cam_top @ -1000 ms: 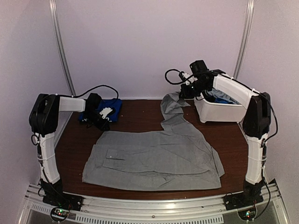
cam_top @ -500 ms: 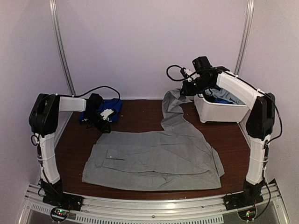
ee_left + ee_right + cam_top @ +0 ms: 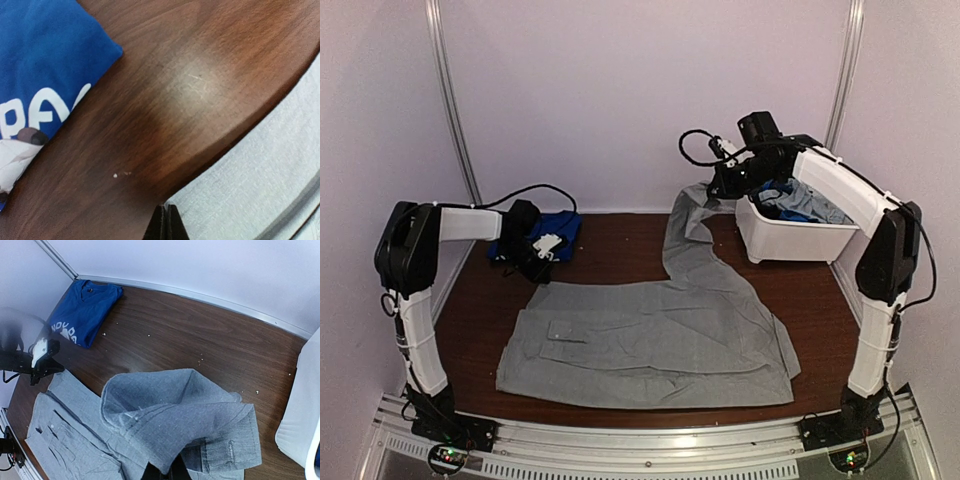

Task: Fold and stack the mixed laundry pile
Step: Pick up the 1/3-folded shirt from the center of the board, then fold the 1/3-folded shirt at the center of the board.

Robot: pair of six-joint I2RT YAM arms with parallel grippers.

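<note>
The right end effector point(image 3: 162, 471) is pinched on one end of the grey garment point(image 3: 170, 410). That end hangs from it in a loose fold above the bench point(image 3: 165, 335), just beside the white bin point(image 3: 790, 243). The left end effector point(image 3: 167, 224) is pressed together, its tips set at a corner of the same garment, low on the bench. Whether cloth is caught between them cannot be told (the wrist view shows only the tips and the cloth's edge).

From the raised end the cloth runs down in a narrow band to the main body, which lies spread and fairly flat across the middle of the bench. A folded blue shirt point(image 3: 82, 310) lies at the far left corner, apart from the grey cloth. Further garments point(image 3: 798, 198), blue among them, are heaped in the bin.

The step in hand is judged to be the laying out of the grey garment for its fold. It would be done well if the raised end were carried over the flat body and lowered slowly, so that the band is laid without a twist. The left corner should be pinned or held taut meanwhile, lest the whole piece be dragged toward the bin. The raised end should be let go only once it rests on the bench.
</note>
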